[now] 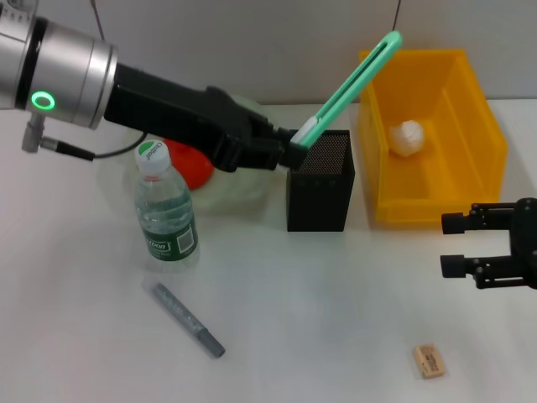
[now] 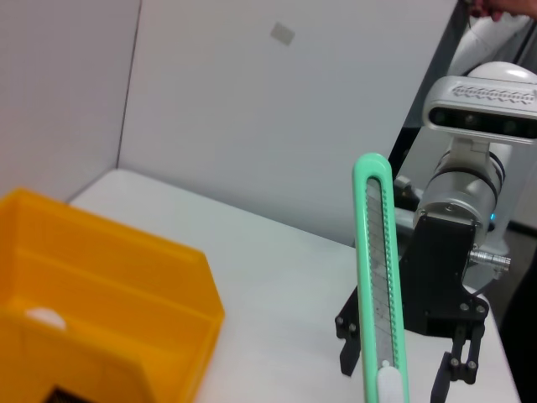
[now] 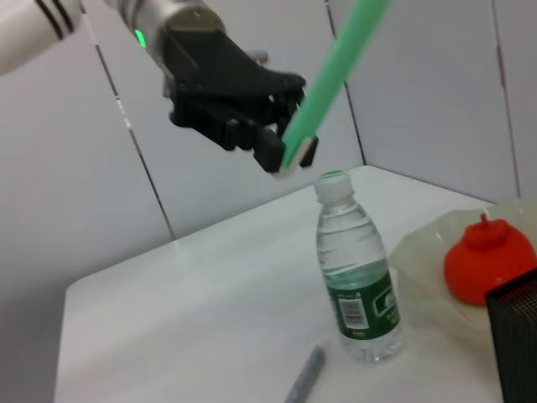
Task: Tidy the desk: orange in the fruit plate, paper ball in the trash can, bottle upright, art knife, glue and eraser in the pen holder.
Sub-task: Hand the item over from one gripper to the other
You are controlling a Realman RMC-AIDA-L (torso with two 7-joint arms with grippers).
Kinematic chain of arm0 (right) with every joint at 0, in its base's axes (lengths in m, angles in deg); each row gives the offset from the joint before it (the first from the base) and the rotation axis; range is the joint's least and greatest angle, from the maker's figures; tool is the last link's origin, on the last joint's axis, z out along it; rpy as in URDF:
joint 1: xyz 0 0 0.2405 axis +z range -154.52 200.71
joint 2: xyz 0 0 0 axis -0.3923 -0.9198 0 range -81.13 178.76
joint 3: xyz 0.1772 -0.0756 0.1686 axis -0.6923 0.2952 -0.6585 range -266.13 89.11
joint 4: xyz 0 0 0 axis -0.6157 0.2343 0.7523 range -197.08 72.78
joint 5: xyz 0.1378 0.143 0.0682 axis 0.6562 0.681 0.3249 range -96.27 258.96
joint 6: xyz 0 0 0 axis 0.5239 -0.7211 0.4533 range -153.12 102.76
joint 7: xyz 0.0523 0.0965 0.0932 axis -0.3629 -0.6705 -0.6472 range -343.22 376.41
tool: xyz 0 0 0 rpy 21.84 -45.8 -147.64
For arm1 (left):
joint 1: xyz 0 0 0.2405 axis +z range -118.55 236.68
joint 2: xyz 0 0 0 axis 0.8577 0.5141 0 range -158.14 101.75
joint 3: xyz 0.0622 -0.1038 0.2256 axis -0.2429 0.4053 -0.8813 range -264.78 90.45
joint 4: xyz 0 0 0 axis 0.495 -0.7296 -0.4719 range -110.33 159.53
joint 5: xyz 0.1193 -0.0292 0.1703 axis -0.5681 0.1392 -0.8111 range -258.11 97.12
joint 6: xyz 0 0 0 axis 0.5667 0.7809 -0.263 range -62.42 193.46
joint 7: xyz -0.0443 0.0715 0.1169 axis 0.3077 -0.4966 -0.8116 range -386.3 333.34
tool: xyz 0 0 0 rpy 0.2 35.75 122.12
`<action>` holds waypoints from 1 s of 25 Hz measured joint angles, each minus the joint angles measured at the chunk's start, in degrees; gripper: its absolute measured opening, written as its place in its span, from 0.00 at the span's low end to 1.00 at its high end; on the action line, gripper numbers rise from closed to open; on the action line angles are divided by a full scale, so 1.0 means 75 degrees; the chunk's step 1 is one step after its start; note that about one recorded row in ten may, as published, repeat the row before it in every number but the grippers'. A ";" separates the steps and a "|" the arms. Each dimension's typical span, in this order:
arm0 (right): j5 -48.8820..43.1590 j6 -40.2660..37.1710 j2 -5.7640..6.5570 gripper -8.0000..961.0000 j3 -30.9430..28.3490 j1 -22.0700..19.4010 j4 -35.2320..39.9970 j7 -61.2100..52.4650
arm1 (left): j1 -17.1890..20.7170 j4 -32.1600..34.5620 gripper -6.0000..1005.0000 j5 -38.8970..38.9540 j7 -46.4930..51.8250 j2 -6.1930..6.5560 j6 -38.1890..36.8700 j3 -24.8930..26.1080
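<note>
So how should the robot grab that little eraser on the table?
The eraser lies flat on the table, alone, close to the open right gripper. Probably best to come straight down from above and pinch its two long sides, across the narrow width, since it sits too low to grab from the side.

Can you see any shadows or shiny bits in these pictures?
Head view: only faint, soft shadows by the bottle and glue; a green ring glows on the left arm; the left gripper holds the knife in the air; the right gripper idles open. Right wrist view: pale glints on the bottle. Left wrist view: the bin's inside looks shaded.
</note>
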 joint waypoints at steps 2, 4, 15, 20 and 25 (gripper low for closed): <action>0.0000 0.0110 -0.0060 0.75 0.0020 0.0045 -0.0026 0.0000 | 0.0049 0.0160 0.21 0.0257 -0.0454 -0.0046 0.0095 0.0008; 0.0000 0.0130 -0.0077 0.75 0.0026 0.0061 -0.0034 0.0000 | 0.0095 0.0135 0.21 0.0478 -0.0700 -0.0061 0.0200 0.0009; -0.0012 0.0169 -0.0103 0.75 0.0002 0.0080 -0.0044 -0.0042 | 0.1214 -0.0256 0.21 0.3141 -0.2925 -0.0102 0.2104 -0.1240; -0.0039 0.0168 -0.0103 0.75 -0.0019 0.0079 -0.0044 -0.0049 | 0.1770 -0.0758 0.21 0.4512 -0.4343 -0.0116 0.3128 -0.2181; -0.0069 0.0130 -0.0103 0.75 -0.0041 0.0054 -0.0010 -0.0050 | 0.2102 -0.2001 0.21 0.6205 -0.5973 -0.0128 0.3766 -0.2927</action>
